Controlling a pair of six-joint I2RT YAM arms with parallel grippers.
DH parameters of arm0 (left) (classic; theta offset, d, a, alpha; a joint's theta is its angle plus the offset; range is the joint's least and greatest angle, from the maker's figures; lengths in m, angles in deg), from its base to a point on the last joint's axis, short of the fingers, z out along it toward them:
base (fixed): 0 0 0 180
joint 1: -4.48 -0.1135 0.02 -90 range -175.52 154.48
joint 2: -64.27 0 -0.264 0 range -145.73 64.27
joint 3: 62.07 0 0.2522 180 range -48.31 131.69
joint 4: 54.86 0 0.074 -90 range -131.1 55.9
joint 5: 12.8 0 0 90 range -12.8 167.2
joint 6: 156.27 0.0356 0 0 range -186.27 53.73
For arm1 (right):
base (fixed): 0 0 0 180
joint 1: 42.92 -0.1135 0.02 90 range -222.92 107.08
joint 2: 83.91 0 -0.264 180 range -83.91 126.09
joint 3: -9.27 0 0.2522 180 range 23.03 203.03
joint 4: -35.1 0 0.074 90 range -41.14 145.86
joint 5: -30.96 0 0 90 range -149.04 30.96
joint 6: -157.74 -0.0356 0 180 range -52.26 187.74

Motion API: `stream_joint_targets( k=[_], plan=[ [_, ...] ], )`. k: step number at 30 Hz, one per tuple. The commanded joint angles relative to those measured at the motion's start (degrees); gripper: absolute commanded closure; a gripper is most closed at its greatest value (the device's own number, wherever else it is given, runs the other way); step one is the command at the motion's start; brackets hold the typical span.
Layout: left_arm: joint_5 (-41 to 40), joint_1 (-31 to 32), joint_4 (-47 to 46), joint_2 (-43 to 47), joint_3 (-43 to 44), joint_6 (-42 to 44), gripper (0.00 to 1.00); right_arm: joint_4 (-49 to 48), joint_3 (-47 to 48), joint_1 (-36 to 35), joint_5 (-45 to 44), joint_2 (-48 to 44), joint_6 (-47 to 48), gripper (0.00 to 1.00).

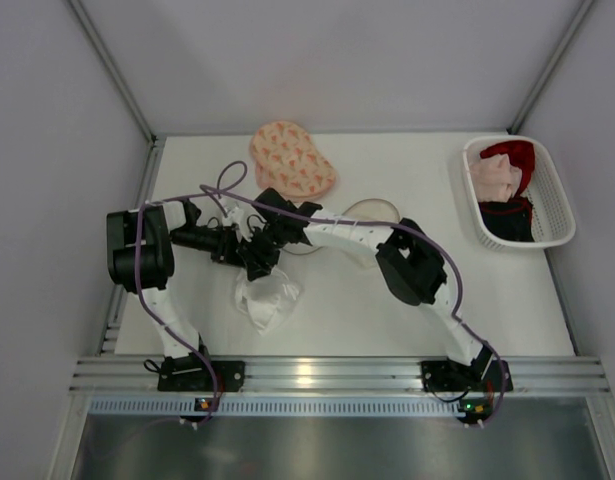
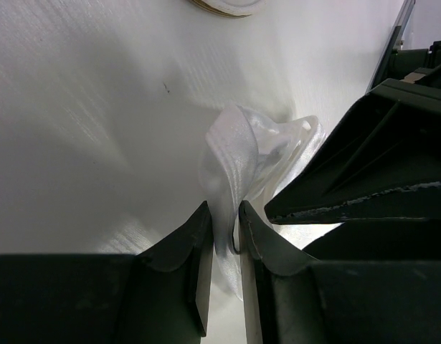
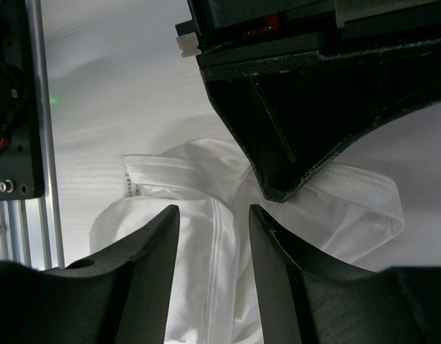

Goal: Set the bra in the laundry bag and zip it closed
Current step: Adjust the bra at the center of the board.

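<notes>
The white mesh laundry bag [image 1: 265,300] lies crumpled on the table in front of both grippers. My left gripper [image 1: 253,264] [image 2: 225,215] is slightly open around a raised fold of the bag [image 2: 238,154], not yet gripping it. From the right, my right gripper [image 1: 268,243] [image 3: 214,215] reaches in and stands open just above the bag [image 3: 170,179], a stitched seam running between its fingers. Each wrist view shows a finger of the other gripper close by. The bra [image 1: 290,158], peach with a small pattern, lies at the back of the table, apart from both grippers.
A white slatted basket [image 1: 553,205] at the back right holds red, pink and black garments. A thin pale ring [image 1: 372,210] lies behind the right forearm. Purple cables loop over both arms. Grey walls enclose the table at the back and sides.
</notes>
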Motion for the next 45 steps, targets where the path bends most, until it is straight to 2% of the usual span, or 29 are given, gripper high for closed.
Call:
stream_joint_targets(
  k=[1, 10, 13, 16, 17, 35, 45],
  plan=[
    [1.14, -0.10, 0.84, -0.12, 0.11, 1.21, 0.74, -2.00, 3.34, -1.71, -0.88, 0.81, 2.43, 0.55],
    [1.22, -0.10, 0.75, -0.65, 0.28, 1.21, 0.74, -2.96, 3.35, -2.68, -1.67, 1.34, 3.66, 0.58],
    [1.14, -0.10, 0.75, -0.65, 0.28, 1.21, 0.75, -3.31, 3.43, -2.68, -1.84, 1.16, 3.84, 0.69],
    [0.87, -0.10, 0.75, -0.74, 0.20, 1.13, 0.75, -3.32, 3.26, -2.68, -2.11, 0.64, 4.28, 0.89],
    [0.87, -0.10, 0.75, -0.74, 0.02, 1.21, 0.75, -3.23, 3.34, -2.68, -2.20, 0.46, 4.37, 1.00],
    [0.08, -0.10, 0.75, 0.05, -0.42, 1.65, 0.75, -11.22, -2.19, 1.63, -1.58, -5.95, -1.34, 1.00],
    [0.00, -0.10, 0.75, -0.03, -0.68, 1.83, 0.77, -15.62, -1.67, 6.90, -1.32, -5.00, -7.14, 1.00]
  ],
)
